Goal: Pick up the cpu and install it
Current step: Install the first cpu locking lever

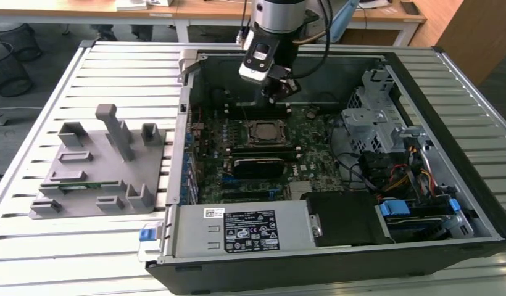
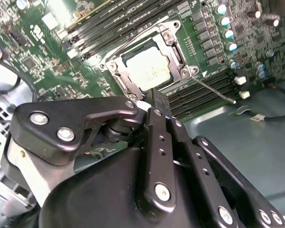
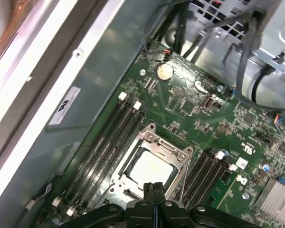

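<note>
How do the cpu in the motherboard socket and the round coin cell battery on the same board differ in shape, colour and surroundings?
The cpu is square with a pale matt top; the coin cell battery is round and shiny. A metal socket frame surrounds the cpu, while the battery sits in a small holder near the board's edge. The cpu looks clearly larger than the battery. Both lie flat on the green motherboard.

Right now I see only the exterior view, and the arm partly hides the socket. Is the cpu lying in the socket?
Observer: Yes. In both wrist views the cpu lies flat inside the socket frame, silvery top up.
Operator: Does the gripper hold anything?
Observer: No. In the second wrist view the gripper is shut, with nothing between its fingers.
Operator: Where is the lever?
Observer: In the second wrist view the thin metal lever sticks out beside the socket.
</note>
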You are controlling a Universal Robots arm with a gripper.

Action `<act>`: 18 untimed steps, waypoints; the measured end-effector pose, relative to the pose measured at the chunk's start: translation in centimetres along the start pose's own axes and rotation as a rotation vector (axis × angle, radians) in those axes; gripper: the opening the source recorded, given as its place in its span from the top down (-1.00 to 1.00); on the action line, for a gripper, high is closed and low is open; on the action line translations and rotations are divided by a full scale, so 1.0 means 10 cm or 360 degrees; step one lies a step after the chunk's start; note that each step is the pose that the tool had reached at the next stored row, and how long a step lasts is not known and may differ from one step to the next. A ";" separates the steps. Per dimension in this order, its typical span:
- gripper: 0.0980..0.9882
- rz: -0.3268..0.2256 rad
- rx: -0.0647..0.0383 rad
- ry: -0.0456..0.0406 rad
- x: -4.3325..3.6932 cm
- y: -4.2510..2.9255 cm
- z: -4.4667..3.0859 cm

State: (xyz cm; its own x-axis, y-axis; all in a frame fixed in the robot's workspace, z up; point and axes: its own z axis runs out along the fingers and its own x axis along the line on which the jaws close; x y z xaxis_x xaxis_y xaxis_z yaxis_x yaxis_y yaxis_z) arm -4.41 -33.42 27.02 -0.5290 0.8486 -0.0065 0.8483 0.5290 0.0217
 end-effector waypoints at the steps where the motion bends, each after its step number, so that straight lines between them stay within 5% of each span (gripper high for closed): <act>1: 0.98 -0.0024 0.0000 0.0000 0.000 0.000 0.000; 18: 0.98 -0.0434 0.0004 -0.0001 0.002 -0.004 0.006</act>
State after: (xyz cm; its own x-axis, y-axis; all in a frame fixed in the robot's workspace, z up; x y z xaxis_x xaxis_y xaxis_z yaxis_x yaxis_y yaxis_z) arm -4.45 -33.43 26.95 -0.7378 0.6749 -0.0122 0.6747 0.7379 0.0167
